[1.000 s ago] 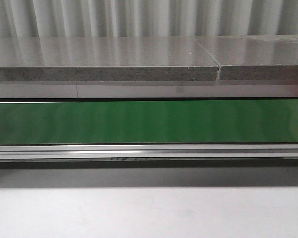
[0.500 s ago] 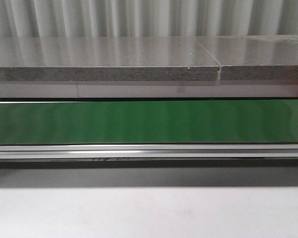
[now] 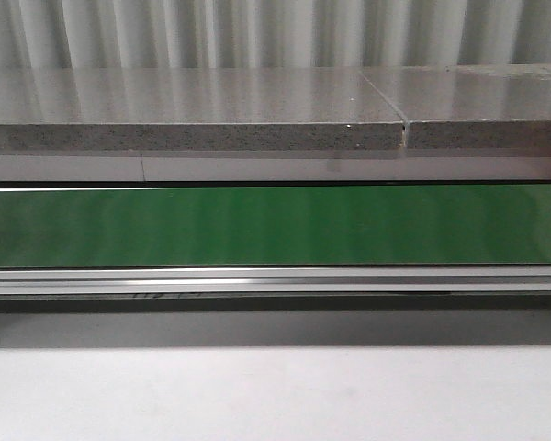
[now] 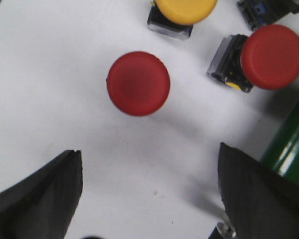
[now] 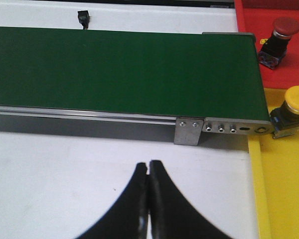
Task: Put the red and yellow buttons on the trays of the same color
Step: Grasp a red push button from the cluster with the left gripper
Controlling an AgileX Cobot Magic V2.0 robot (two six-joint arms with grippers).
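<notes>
Left tool (image 4: 149, 199) gapes above two red buttons (image 4: 138, 83) and one yellow (image 4: 184, 10).

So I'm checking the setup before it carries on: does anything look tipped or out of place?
One red button near the left end effector lies on its side, its housing showing, while the red button beside it faces cap-up. The sorted buttons match their trays.

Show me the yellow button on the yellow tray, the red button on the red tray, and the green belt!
yellow button (image 5: 296, 98): right wrist view, on its round cap.
red button (image 5: 286, 24): right wrist view, on its red cap.
green belt (image 5: 119, 69): right wrist view, on the middle of its flat top.
</notes>
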